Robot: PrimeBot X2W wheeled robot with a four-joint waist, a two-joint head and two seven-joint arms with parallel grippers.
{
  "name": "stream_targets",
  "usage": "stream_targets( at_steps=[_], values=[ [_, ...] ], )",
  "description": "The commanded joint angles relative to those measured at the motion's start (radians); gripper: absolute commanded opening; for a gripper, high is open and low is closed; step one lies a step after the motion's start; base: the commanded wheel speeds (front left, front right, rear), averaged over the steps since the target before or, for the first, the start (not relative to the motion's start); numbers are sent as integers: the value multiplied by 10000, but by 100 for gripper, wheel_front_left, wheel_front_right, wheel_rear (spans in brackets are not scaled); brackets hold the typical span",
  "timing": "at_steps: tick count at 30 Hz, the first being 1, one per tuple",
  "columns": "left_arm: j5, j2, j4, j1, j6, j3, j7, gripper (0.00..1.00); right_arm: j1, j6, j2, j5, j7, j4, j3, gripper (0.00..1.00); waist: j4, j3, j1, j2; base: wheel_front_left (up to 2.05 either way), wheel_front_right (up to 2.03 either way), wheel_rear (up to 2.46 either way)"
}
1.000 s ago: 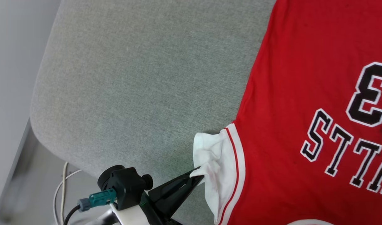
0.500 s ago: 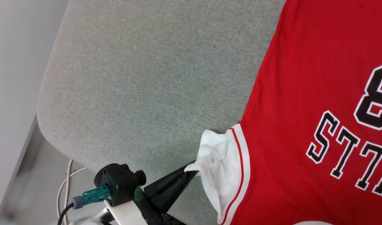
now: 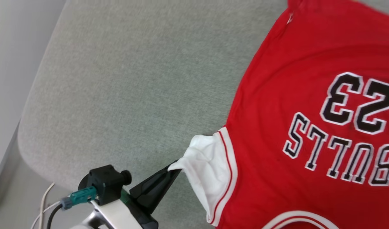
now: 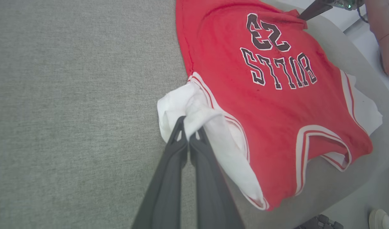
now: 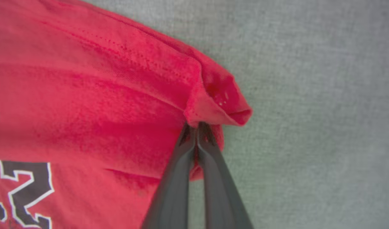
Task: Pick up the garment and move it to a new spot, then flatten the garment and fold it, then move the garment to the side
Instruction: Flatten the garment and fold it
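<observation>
The garment (image 3: 296, 105) is a red T-shirt with white sleeves and black "BULLS 23" lettering, spread on a grey fabric surface (image 3: 134, 82). My left gripper (image 3: 173, 167) is shut on the edge of its white sleeve (image 3: 204, 156), pinching a fold of cloth; the same grip shows in the left wrist view (image 4: 188, 122). My right gripper (image 5: 196, 125) is shut on a bunched red corner of the garment (image 5: 213, 95) at the hem. That right gripper (image 4: 301, 14) also appears far off at the shirt's top corner in the left wrist view.
The grey surface's rounded edge (image 3: 25, 140) drops to the floor at the left, where cables (image 3: 45, 203) trail. A shoe (image 4: 382, 219) shows at the bottom right of the left wrist view, and my right arm reaches in over the surface's far edge.
The head view has shifted, so more lettering shows. The white sleeve is still held in my left gripper. The hem's far corner has come into view, slightly raised.
</observation>
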Motion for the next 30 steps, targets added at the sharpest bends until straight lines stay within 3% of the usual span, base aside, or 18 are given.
stream_targets(
  at_steps=[1, 15, 30],
  values=[
    [-123, 1, 63, 165, 95, 85, -92, 0, 633, 0, 190, 162, -1, 54, 28, 0, -569, -595, 0, 0, 0, 0, 0],
    [-785, 608, 541, 1364, 763, 713, -530, 0, 3702, -2, 954, 2252, -1451, -581, 567, 0, -2365, -2613, 0, 0, 0, 0, 0],
    [-1327, 370, 858, 2031, 1165, 985, -1017, 0, 7498, -2, 1623, 4004, -2140, -1977, -203, 0, -3423, -3999, 0, 0, 0, 0, 0]
  ],
)
